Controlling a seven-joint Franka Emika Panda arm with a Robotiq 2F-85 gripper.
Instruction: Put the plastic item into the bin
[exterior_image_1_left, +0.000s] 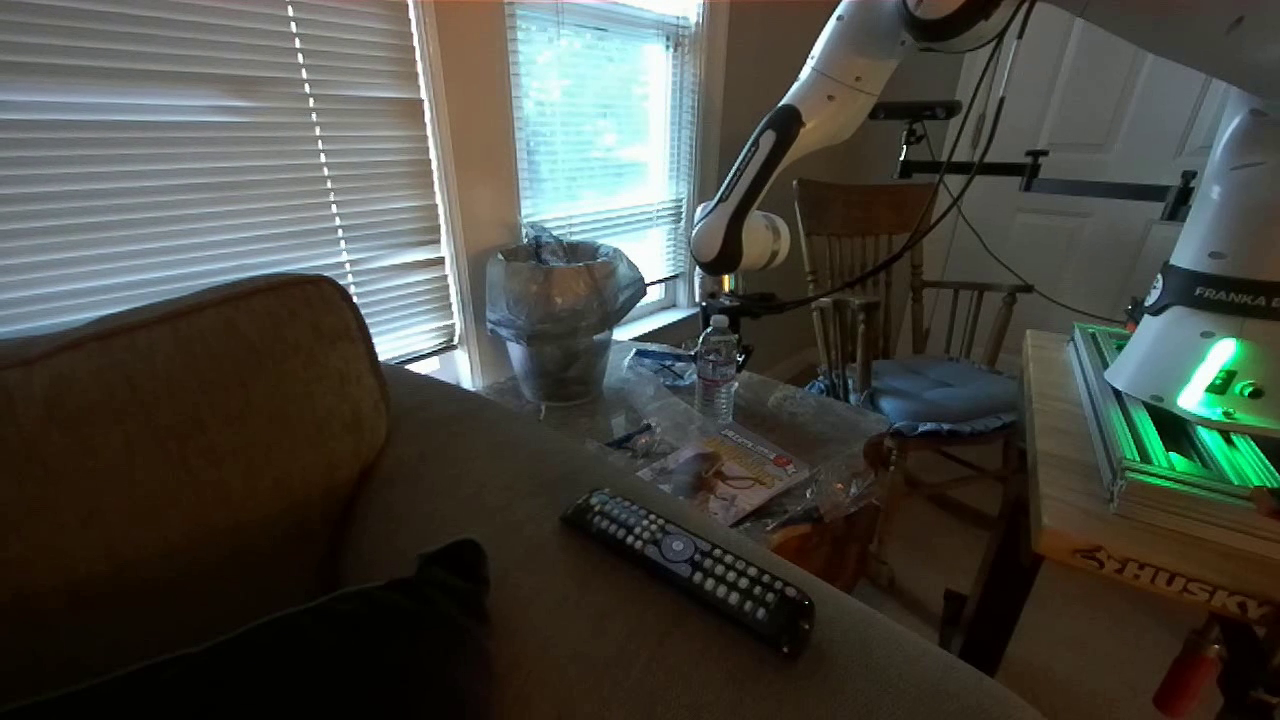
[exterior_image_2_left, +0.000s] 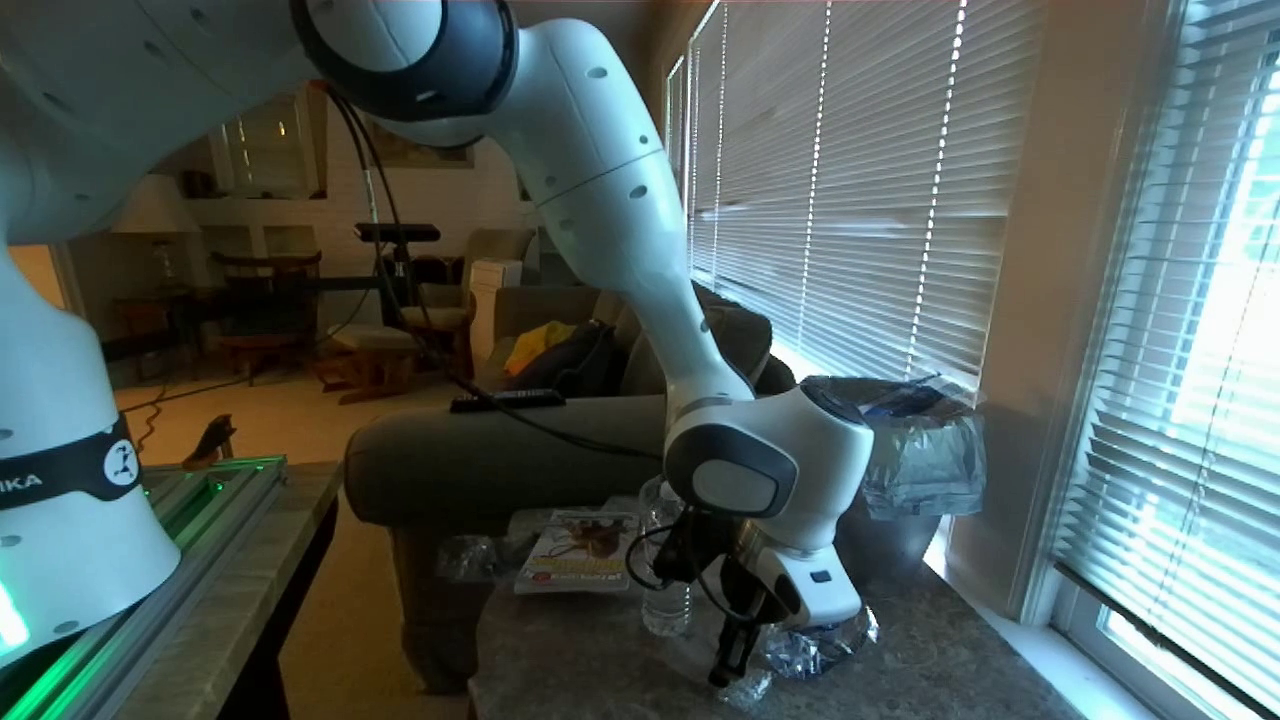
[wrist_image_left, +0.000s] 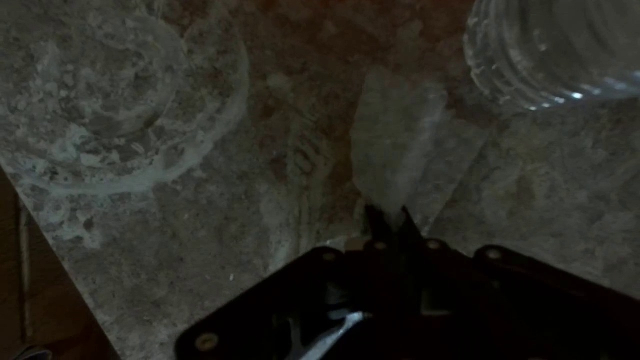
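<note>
The bin (exterior_image_1_left: 556, 368) is round and grey, with a shiny translucent bag bunched over its rim. It stands by the window and also shows behind the arm in an exterior view (exterior_image_2_left: 925, 470). My gripper (exterior_image_2_left: 735, 665) points down low over the table, beside the water bottle. In the wrist view its fingertips (wrist_image_left: 387, 214) are close together on the near end of a thin translucent plastic item (wrist_image_left: 392, 145). A small clear bit of plastic (exterior_image_2_left: 748, 688) shows at the fingertips. In an exterior view the bottle partly hides the gripper (exterior_image_1_left: 735, 340).
An upright clear bottle (exterior_image_1_left: 716, 375) stands close to the gripper, also in the wrist view (wrist_image_left: 555, 55). A magazine (exterior_image_1_left: 730, 470) and crinkled plastic (exterior_image_2_left: 815, 645) lie on the stone-look table (exterior_image_2_left: 590, 660). A couch arm with a remote (exterior_image_1_left: 690, 565) borders the table.
</note>
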